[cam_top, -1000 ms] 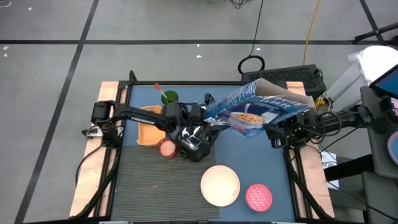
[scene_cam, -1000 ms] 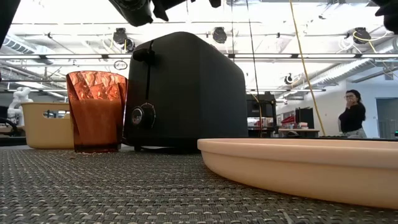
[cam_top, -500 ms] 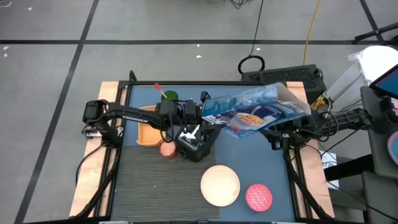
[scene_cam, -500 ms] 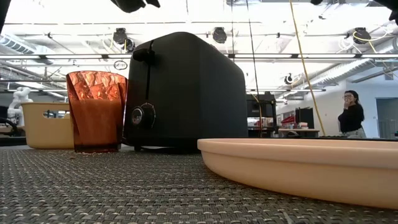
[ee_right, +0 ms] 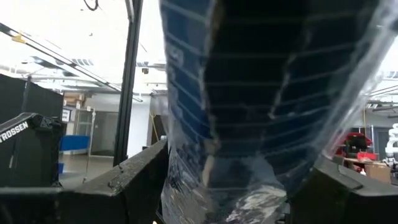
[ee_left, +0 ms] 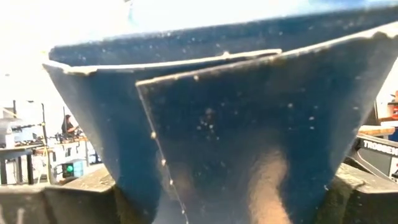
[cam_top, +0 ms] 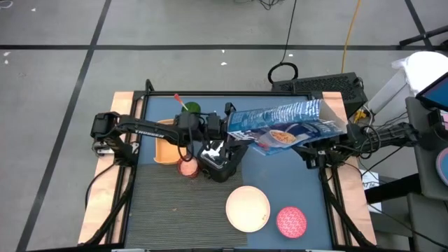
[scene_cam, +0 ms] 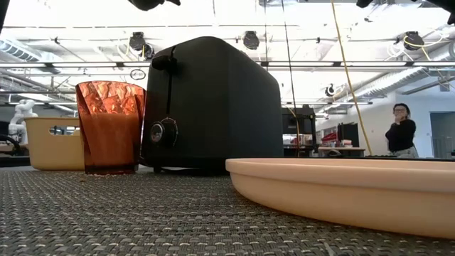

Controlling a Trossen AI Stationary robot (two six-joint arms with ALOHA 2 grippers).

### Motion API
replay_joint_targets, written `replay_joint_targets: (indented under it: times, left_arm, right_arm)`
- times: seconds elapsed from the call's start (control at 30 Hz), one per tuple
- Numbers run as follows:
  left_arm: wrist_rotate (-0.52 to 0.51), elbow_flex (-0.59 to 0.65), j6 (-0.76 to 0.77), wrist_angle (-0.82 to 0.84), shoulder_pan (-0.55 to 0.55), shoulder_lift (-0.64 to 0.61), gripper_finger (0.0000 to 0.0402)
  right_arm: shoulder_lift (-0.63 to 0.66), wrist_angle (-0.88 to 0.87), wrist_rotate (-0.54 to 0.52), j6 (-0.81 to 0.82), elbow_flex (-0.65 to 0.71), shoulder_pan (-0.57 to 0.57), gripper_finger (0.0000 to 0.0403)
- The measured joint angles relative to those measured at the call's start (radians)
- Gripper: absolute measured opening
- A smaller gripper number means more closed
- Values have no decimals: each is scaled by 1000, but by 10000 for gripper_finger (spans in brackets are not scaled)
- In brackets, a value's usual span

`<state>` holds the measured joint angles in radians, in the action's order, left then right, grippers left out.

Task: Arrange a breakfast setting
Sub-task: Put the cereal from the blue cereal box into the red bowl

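- High view shows the desk, wood-edged with a blue top and a grey woven mat across its near half.
- A blue cereal box is held in the air, lying roughly level, above and to the right of the toaster.
- At the box's left end, just above the toaster, the left claw holds the whole end of the box; its wrist view is filled by the dark blue flaps between its own fingers.
- At the box's right end, well right of the toaster, the right claw grips the box; its wrist view shows blue cardboard under crinkled clear wrap pressed between its fingers.
- Near the middle of the desk stands the black toaster, at the far edge of the mat.
- Left of the toaster lies an orange square container, partly under the left arm.
- On the mat in front of the toaster and a little to its right sits the round cream plate; no toast shows on it.
- Farther right of the toaster, just beside the plate, is the smaller pink bowl.
- Touching or nearly touching the toaster's left side stands a reddish faceted cup.
- Behind the toaster, to its left, a green object with a thin red-tipped stick lies near the desk's far edge; whether it is the spoon, I cannot tell.
- Low view also catches a person standing far off in the room, right of the toaster.
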<state>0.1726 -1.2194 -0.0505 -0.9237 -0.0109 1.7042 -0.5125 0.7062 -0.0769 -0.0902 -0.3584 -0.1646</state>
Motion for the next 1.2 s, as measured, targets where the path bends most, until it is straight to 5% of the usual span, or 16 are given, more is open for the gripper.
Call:
replay_joint_targets:
  times: [0.67, 1.2]
  left_arm:
    - [-16, 2, -19, -4, -2, -7, 290]
    - [-9, 0, -52, 91, 3, -132, 290]
  right_arm:
    - [1, -49, 0, 0, -2, 0, 279]
    - [2, -119, 0, 0, -1, 0, 279]
